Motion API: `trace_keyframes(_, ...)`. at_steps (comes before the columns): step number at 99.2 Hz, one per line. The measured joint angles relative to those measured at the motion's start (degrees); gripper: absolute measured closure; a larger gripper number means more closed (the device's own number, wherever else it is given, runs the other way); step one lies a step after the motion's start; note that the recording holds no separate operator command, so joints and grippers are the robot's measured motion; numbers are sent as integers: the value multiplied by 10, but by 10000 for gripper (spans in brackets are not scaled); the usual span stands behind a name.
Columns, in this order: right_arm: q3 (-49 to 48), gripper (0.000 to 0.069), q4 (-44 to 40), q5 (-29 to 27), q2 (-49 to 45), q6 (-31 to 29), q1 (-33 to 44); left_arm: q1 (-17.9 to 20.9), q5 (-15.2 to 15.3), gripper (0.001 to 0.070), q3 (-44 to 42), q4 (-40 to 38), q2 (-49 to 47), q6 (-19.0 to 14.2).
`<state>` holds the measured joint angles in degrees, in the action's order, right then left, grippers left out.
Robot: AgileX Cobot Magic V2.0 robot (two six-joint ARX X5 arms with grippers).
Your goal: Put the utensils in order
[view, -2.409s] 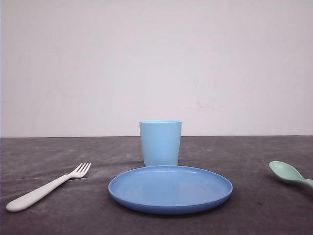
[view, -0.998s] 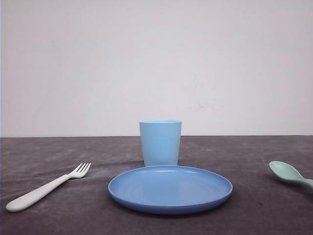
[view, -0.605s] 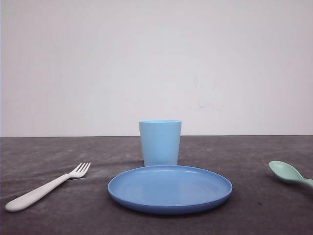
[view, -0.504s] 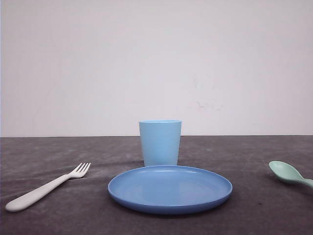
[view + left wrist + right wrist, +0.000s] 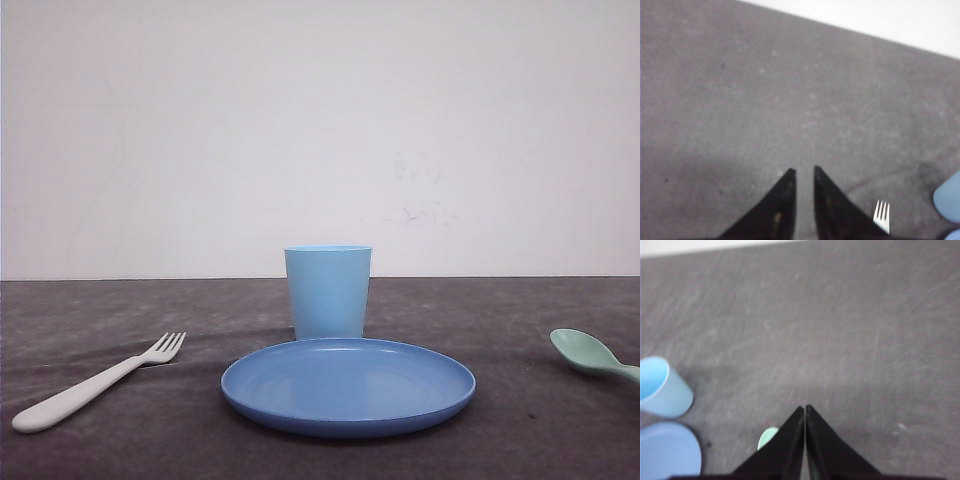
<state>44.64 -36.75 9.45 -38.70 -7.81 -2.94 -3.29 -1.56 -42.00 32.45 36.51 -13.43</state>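
A white fork [image 5: 95,383] lies on the dark table, left of the plate, its tines toward the cup. The pale mint-green spoon [image 5: 590,354] lies at the right edge, bowl toward the plate. In the left wrist view my left gripper [image 5: 804,171] hangs above bare table with its black fingers shut and nothing in it; the fork's tines [image 5: 881,217] show beside one finger. In the right wrist view my right gripper [image 5: 804,408] is shut and empty, with the spoon's bowl [image 5: 768,437] peeking out beside it.
A round blue plate [image 5: 348,385] sits in the middle of the table, with a light blue cup [image 5: 328,291] upright just behind it. Both also show in the right wrist view: the cup [image 5: 662,387] and the plate's rim [image 5: 670,452]. A white wall rises behind the table.
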Motion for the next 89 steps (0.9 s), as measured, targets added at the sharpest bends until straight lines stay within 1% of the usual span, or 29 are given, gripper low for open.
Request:
trace_keyframes(3, 0, 596, 0, 0, -1, 1, -3, -3, -2, 544, 0, 2, 4, 2)
trace_keyframes(8, 0, 493, 0, 0, -4, 1, -9, -9, -2, 459, 0, 2, 11, 4)
trace_keyframes(13, 0, 401, -1, 0, -6, 1, -14, -17, -3, 403, 0, 2, 19, 5)
trace_keyframes(17, 0, 367, -1, 0, -8, 1, -17, -24, -3, 384, 0, 2, 26, 5)
trace_keyframes(21, 0, 348, -1, 0, -10, 1, -20, -33, -3, 373, 0, 2, 33, 4)
trace_keyframes(34, 0, 329, -2, 0, -11, 1, -26, -69, -3, 362, 0, 2, 63, -10)
trace_keyframes(49, 0, 327, -2, 0, -11, 1, -27, -130, 2, 362, 0, 1, 121, -38)
trace_keyframes(74, 0, 327, -10, 0, -11, 1, -27, -239, 59, 362, 0, -14, 260, -75)
trace_keyframes(81, 0, 327, -13, 0, -11, 1, -27, -264, 74, 362, 0, -26, 294, -83)
trace_keyframes(89, 0, 327, -14, 0, -11, 1, -27, -286, 85, 362, 0, -45, 331, -92)
